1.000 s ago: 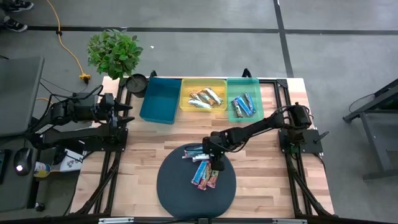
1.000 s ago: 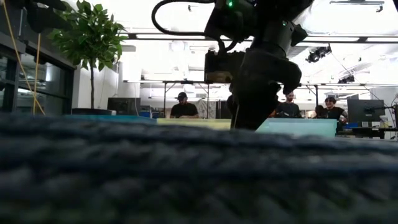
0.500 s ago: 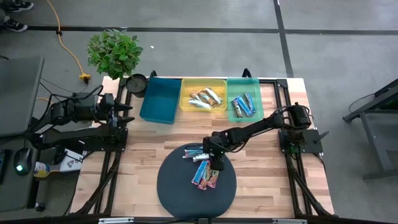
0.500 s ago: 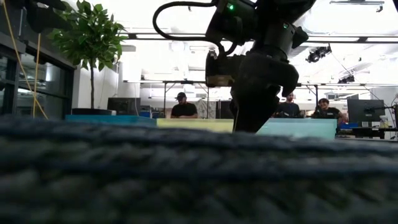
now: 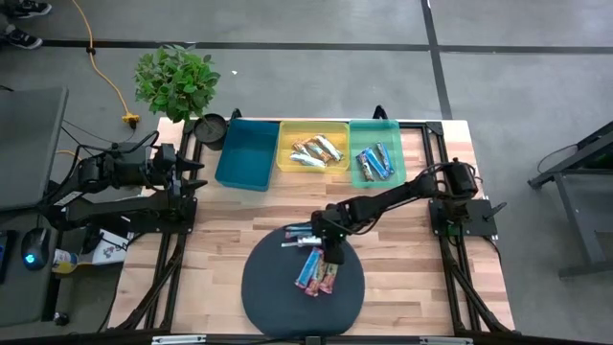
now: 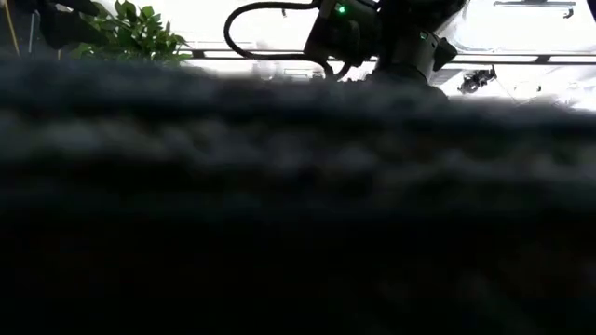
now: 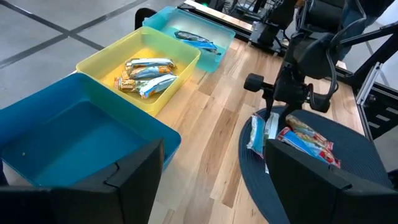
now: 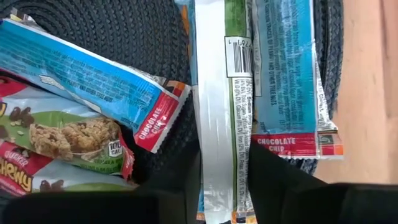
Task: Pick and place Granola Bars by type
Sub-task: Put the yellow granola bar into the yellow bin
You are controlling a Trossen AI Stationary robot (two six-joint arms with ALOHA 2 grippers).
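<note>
Right wrist view: right gripper (image 8: 221, 180) clamped around shiny white-green rectangular granola bar (image 8: 219, 93) on dark round woven mat (image 8: 93, 28).

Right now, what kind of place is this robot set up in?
Probably a robotics lab or workshop. A wooden table stands in a metal frame on a bare concrete floor crossed by dark lines, with a computer mouse beside it and another dark frame nearby.
</note>
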